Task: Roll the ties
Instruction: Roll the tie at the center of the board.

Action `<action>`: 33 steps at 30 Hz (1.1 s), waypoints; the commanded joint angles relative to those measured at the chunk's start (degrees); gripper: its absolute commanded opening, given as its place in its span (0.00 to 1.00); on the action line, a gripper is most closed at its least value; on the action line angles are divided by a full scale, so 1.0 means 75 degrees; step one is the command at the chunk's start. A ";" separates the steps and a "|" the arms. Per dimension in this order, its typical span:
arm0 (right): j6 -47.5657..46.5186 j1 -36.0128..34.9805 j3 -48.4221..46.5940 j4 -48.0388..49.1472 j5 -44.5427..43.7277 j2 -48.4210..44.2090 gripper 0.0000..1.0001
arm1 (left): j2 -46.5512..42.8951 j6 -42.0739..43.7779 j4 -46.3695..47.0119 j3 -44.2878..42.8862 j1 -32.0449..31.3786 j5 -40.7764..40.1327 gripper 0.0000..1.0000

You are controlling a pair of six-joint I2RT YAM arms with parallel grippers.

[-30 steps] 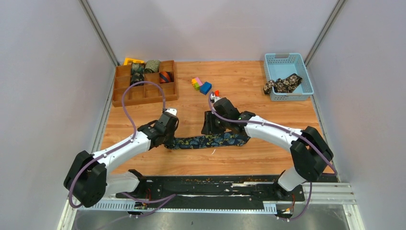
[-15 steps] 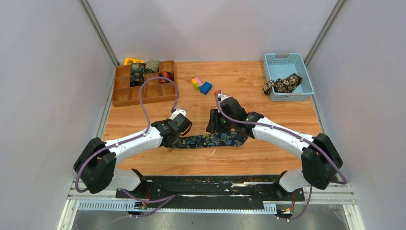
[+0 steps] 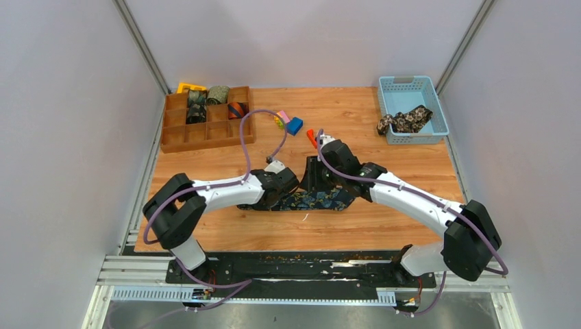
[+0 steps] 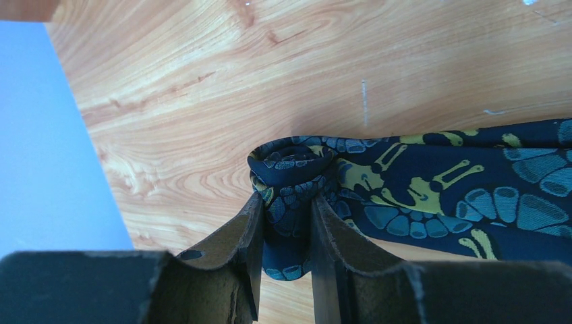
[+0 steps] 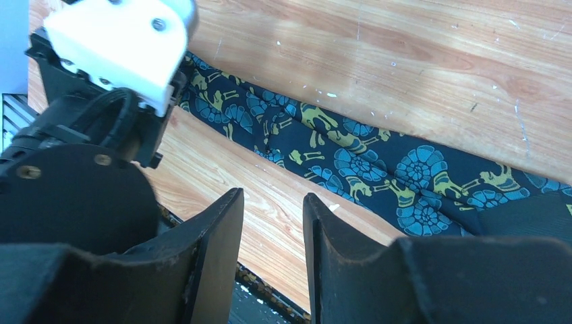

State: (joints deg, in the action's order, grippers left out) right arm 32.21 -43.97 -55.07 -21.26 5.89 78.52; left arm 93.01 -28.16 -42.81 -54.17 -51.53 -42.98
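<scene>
A navy tie with gold-teal paisley (image 3: 323, 200) lies flat across the middle of the table. Its left end is wound into a small coil (image 4: 294, 164). My left gripper (image 4: 287, 219) is shut on that coil, and in the top view it (image 3: 286, 187) sits at the tie's left end. My right gripper (image 5: 273, 226) is open and empty, hovering well above the table beside the flat part of the tie (image 5: 357, 158). In the top view it (image 3: 308, 182) is close to the left gripper. A black-tan floral tie (image 3: 404, 121) lies in the blue basket (image 3: 431, 91).
A brown divided tray (image 3: 185, 137) at the back left holds several rolled ties, among them a green one (image 3: 218, 94) and an orange-navy striped one (image 3: 236, 109). Coloured plastic blocks (image 3: 289, 123) lie behind the grippers. The left wrist housing (image 5: 115, 40) shows close by in the right wrist view.
My left gripper has moved right along the navy tie, and the flat stretch of tie has grown shorter. My right arm has shifted a little to the right.
</scene>
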 commanded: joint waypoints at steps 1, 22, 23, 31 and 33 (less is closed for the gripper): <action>-0.0133 0.0081 0.0109 -0.0122 -0.0199 -0.0391 0.39 | 0.0621 -0.0430 -0.0291 -0.0499 -0.0300 -0.0311 0.29; -0.0101 0.0178 0.0120 -0.0237 -0.0273 -0.0847 0.39 | 0.0407 -0.0289 0.0611 -0.0748 -0.0501 0.1680 0.53; -0.0061 0.0178 0.0139 -0.0192 -0.0261 -0.0851 0.39 | 0.0332 -0.0279 0.0648 -0.0728 -0.0501 0.1754 0.54; 0.0205 0.0175 0.0143 0.0216 0.0044 -0.0635 0.39 | -0.0637 -0.0231 0.0896 -0.0389 -0.0348 0.2029 0.54; 0.0292 0.0165 0.0164 0.0434 0.0239 -0.0537 0.39 | -0.1037 -0.0157 0.0916 -0.0273 -0.0292 0.1972 0.54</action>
State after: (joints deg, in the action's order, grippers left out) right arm 32.73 -42.92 -54.19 -22.85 5.26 73.95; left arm 91.05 -29.26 -38.20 -57.56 -54.48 -28.97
